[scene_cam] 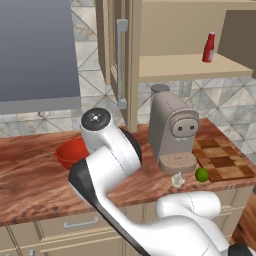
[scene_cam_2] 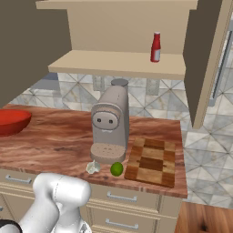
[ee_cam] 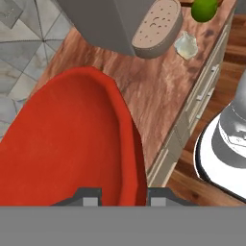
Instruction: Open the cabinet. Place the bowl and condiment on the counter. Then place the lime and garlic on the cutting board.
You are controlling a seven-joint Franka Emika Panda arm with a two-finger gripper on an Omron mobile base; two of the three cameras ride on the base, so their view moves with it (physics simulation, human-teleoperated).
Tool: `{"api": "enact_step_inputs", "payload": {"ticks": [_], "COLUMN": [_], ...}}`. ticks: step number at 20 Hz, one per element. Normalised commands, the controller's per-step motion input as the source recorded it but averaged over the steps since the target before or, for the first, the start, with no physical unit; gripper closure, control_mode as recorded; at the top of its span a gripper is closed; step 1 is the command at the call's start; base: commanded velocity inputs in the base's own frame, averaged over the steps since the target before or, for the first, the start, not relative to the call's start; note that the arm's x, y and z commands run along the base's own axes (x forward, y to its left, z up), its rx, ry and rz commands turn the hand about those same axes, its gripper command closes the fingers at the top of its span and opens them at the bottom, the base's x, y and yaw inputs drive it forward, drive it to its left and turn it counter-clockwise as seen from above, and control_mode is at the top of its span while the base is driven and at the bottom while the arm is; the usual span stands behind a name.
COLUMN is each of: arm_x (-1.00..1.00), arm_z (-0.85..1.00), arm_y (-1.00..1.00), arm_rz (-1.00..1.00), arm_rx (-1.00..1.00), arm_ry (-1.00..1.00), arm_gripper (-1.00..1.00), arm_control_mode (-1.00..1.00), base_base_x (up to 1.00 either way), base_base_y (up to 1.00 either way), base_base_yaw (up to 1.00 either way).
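Glossy red bowl (ee_cam: 67,144), wide and shallow, on streaky counter (ee_cam: 158,96); end effector (ee_cam: 116,196) grip indiscernible.

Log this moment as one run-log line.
cabinet open | bowl on counter | condiment on shelf | lime, garlic off cutting board

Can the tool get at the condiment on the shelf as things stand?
Probably yes. The cabinet is open and the condiment stands alone on the shelf with nothing in front. The tool is low over the bowl, so it's a long lift.
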Motion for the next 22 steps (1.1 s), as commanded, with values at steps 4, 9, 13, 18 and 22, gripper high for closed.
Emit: {"api": "enact_step_inputs", "payload": {"ticks": [4, 9, 13, 18, 22], "arm_x": [0.18, 0.12, 0.21, 0.27, 0.24], "arm_z": [-0.05, -0.13, -0.09, -0.01, 0.00], "arm_y": [0.00, 0.00, 0.01, 0.00, 0.12], "arm_rz": [0.02, 0.01, 0.00, 0.00, 0.00], "arm_rx": [0.02, 0.01, 0.01, 0.03, 0.01], "arm_ry": [-0.05, -0.05, -0.05, -0.02, 0.00], "arm_gripper": [1.00, 1.00, 1.00, 1.00, 1.00], "arm_control_mode": [-1.00, -1.00, -1.00, -1.00, -1.00], "base_base_x": [0.00, 0.00, 0.00, 0.00, 0.00], "base_base_y": [0.00, 0.00, 0.00, 0.00, 0.00], "base_base_yaw": [0.00, 0.00, 0.00, 0.00, 0.00]}}
